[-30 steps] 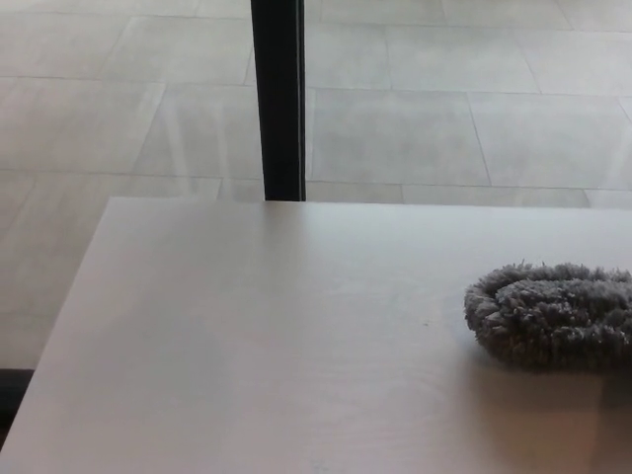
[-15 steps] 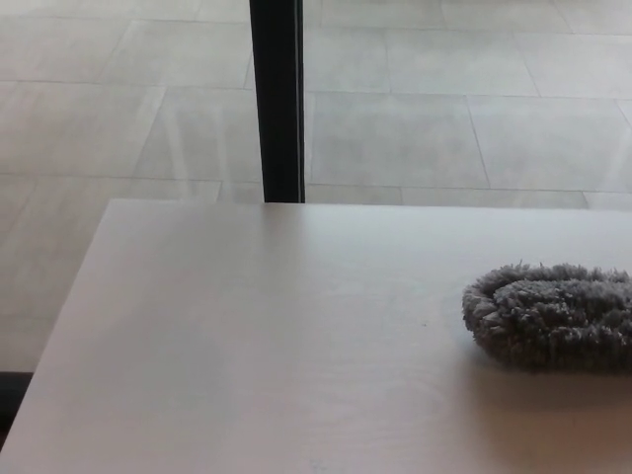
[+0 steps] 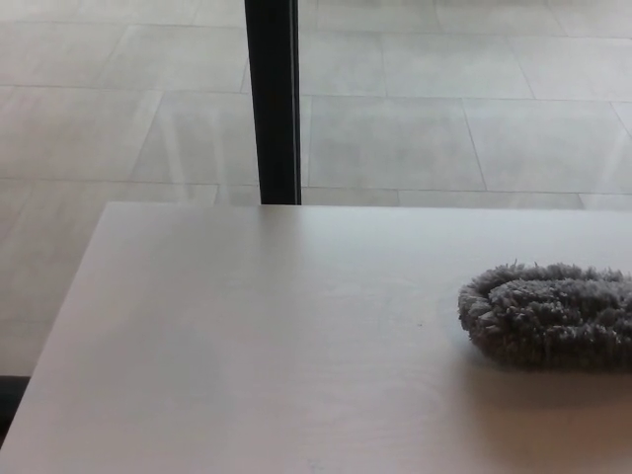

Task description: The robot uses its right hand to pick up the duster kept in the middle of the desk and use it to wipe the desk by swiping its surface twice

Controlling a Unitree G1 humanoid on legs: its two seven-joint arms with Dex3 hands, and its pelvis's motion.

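Neither robot hand shows in the head view, so finger state cannot be told. One grey shaggy duster [image 3: 548, 316] lies flat on the pale desk [image 3: 247, 336], cut by the picture's right edge, the side the right hand would enter from; likely laid there for an easy reach. One black post [image 3: 273, 99] stands beyond the desk's far edge, on tiled floor [image 3: 444, 118].
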